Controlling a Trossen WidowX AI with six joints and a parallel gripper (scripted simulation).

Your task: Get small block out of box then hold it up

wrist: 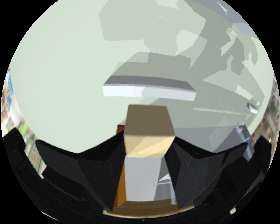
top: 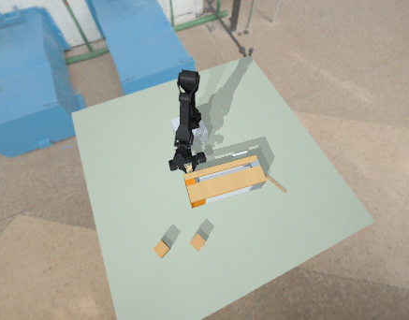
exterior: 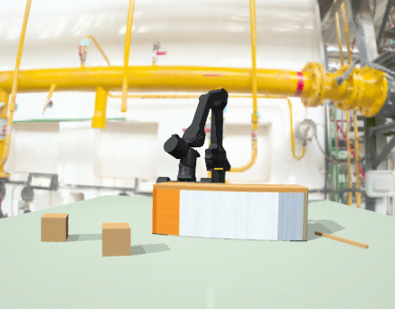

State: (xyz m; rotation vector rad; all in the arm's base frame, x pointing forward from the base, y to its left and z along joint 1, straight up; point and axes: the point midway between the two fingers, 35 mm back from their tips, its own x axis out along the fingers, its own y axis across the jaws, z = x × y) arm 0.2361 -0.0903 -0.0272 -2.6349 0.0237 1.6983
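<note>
The clear-fronted box (top: 226,184) (exterior: 228,214) stands upright, with an orange end section at its left and a grey-blue one at its right. My gripper (top: 189,167) (wrist: 145,135) is shut on the small pale wooden block (top: 189,168) (wrist: 149,146), at the robot's side of the box, near the orange end. In the wrist view the block sits between both fingertips. The box hides the fingertips and block in the exterior view. How high the block is above the table is hard to tell.
Two wooden cubes, one at the left (top: 162,249) (exterior: 54,228) and one to its right (top: 197,241) (exterior: 116,240), stand on the far side of the box from the arm. A thin stick (top: 276,183) (exterior: 342,240) lies off the box's right end. A pale bar (wrist: 149,92) lies beyond the block.
</note>
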